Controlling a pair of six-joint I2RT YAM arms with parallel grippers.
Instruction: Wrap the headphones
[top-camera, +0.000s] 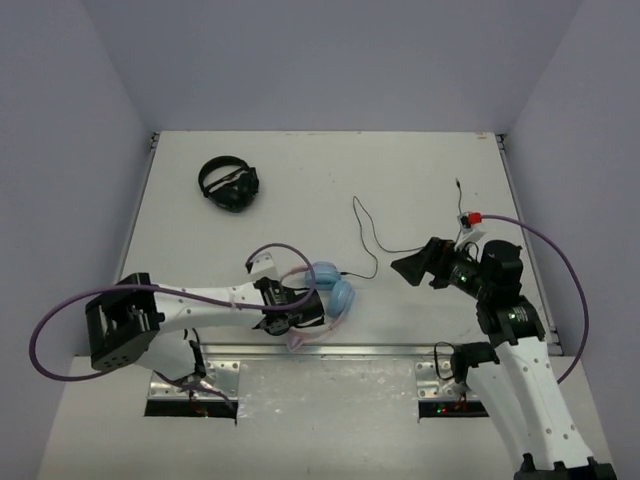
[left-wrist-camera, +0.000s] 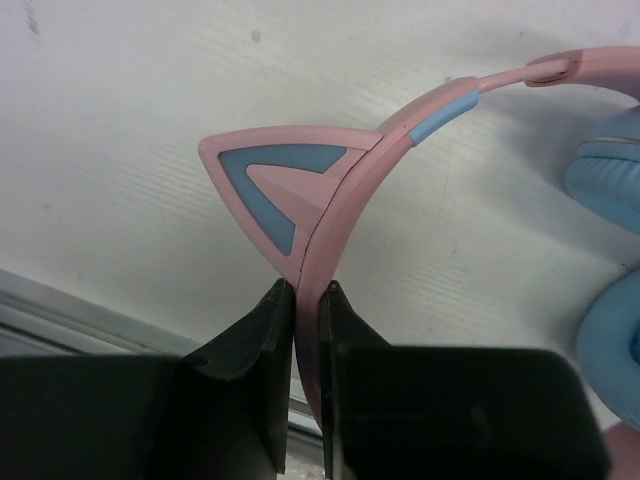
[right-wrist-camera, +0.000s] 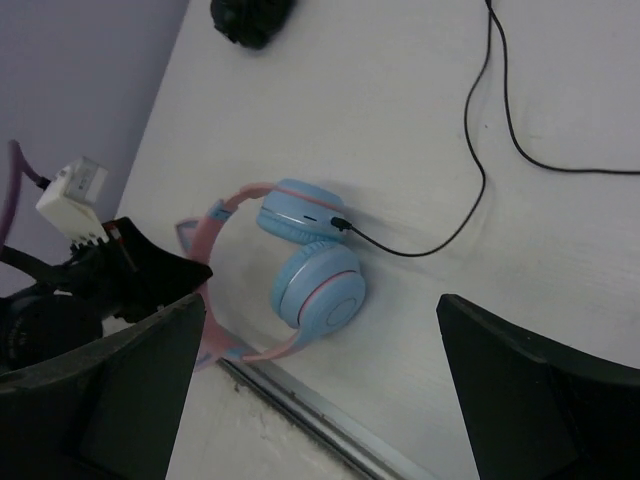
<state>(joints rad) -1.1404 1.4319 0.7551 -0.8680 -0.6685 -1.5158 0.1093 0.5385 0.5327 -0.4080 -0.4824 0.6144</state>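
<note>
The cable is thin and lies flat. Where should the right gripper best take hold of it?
Probably the loose stretch of cable just past the plug at the blue ear cup. Come from straight above with the right gripper open across the line, because it lies flat on the table.

Top camera high behind near edge, looking down over whole table (top-camera: 420, 170). Left wrist camera very close on pink headband (left-wrist-camera: 350, 190). Right wrist camera further back, angled down; headphones (right-wrist-camera: 310, 290) in all three views
</note>
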